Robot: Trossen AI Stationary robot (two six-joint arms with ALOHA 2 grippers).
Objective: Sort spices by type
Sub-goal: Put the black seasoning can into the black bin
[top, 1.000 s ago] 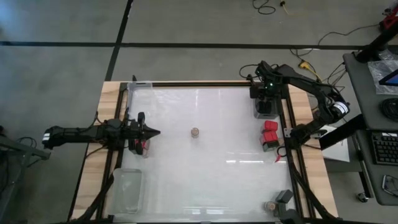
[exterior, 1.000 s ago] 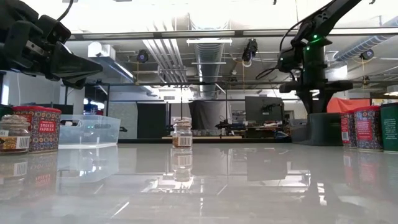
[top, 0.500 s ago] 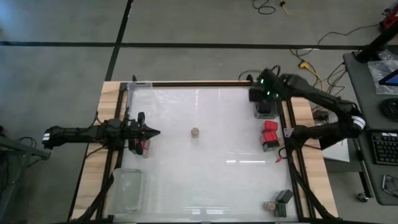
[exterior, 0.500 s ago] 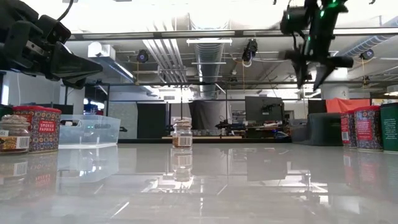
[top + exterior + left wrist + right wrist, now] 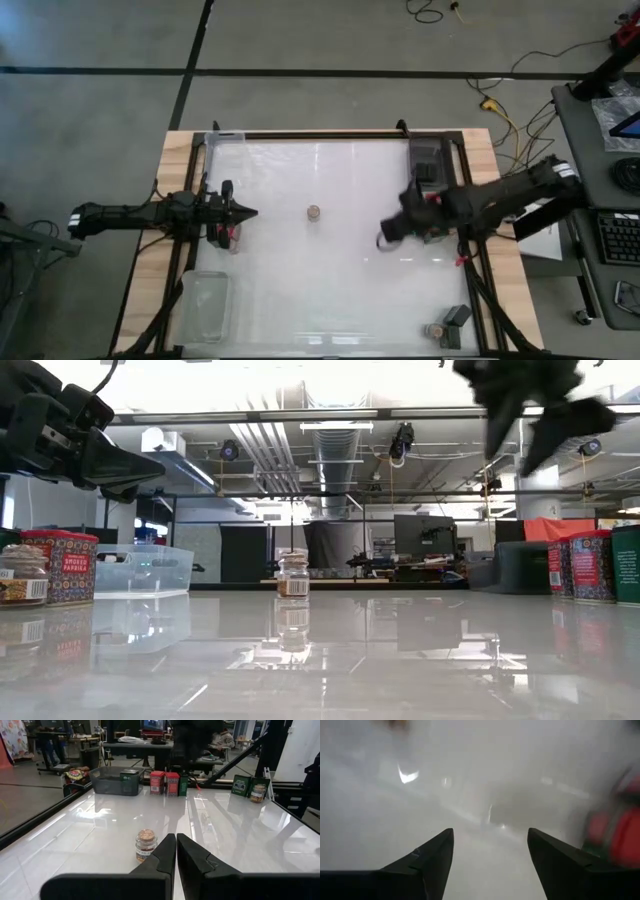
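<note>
A small round tan-topped spice jar (image 5: 314,212) (image 5: 292,573) (image 5: 146,846) stands upright on its base near the middle of the white table. My left gripper (image 5: 245,212) (image 5: 175,855) waits shut and level at the left edge, pointing at the jar from a distance. My right gripper (image 5: 385,238) (image 5: 530,420) (image 5: 490,850) hangs open above the table's right half, slanting down, with nothing between its fingers. Red square-topped tins (image 5: 433,203) (image 5: 590,565) stand by the right edge, partly under the right arm.
A dark bin (image 5: 428,165) sits at the far right. A black box (image 5: 457,316) and a tan jar (image 5: 437,332) stand at the near right corner. A red tin (image 5: 60,565) and a jar (image 5: 22,575) stand under my left gripper. Clear trays (image 5: 225,142) (image 5: 205,305) line the left side.
My right gripper has swung fast from over the dark bin at the far right toward the near edge and the table's middle, rolling as it went, and its fingers have spread wider. The jar and my left gripper have kept still.
</note>
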